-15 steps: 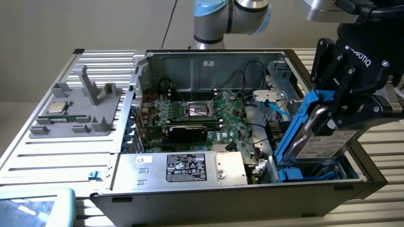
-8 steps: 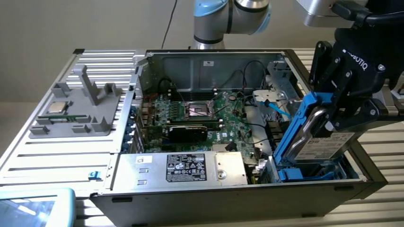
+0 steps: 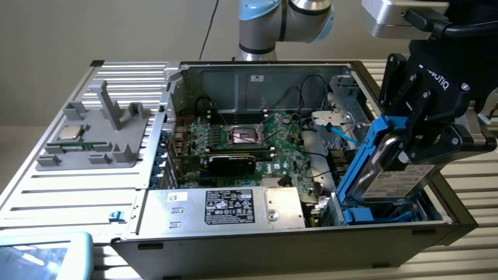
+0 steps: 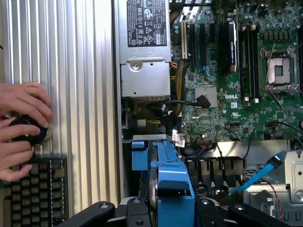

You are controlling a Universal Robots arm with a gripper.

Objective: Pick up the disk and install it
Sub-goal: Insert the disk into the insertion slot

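Robotics lab bench: opened PC case (image 3: 272, 252) on ribbed aluminium table (image 3: 70, 195), grey parts jig (image 3: 97, 146), keyboard (image 4: 33, 196), robot arm (image 3: 260, 20) at far side.

fingers (image 3: 424, 137): clamped on disk (image 3: 398, 178) | disk: tilted, over blue bay (image 3: 374, 214) in case (image 3: 233, 248)

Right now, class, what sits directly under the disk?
A blue drive bay in the computer case's corner lies under the disk, which the gripper holds on edge. The bay's floor is covered.
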